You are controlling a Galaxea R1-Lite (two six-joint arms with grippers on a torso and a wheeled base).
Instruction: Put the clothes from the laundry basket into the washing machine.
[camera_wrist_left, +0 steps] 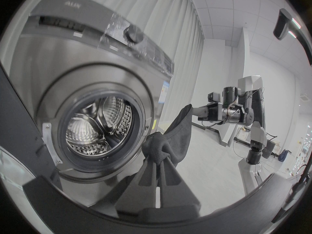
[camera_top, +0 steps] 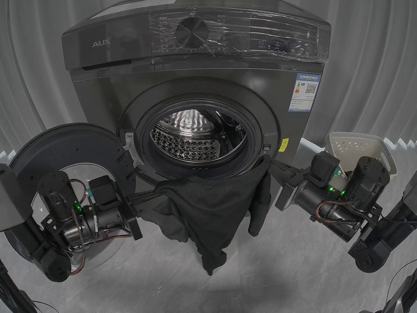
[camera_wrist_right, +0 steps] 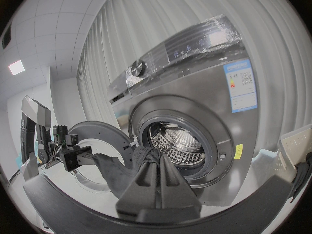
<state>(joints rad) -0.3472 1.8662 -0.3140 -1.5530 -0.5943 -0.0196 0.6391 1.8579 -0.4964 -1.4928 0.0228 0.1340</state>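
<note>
A dark garment (camera_top: 208,209) hangs spread between my two grippers, just in front of and below the open drum (camera_top: 197,135) of the grey washing machine (camera_top: 195,66). My left gripper (camera_top: 150,195) is shut on its left end, bunched at the fingertips (camera_wrist_left: 158,153). At the right end, my right gripper (camera_top: 271,165) is shut on the cloth (camera_wrist_right: 146,155). The garment's upper edge sags against the door opening's lower rim; a long fold dangles toward the floor. The white laundry basket (camera_top: 362,146) stands to the right of the machine, with a dark cloth (camera_wrist_right: 300,176) over its rim.
The round machine door (camera_top: 69,153) is swung fully open to the left, behind my left arm. Grey curtains (camera_top: 373,57) hang behind the machine. Bare grey floor (camera_top: 282,266) lies in front.
</note>
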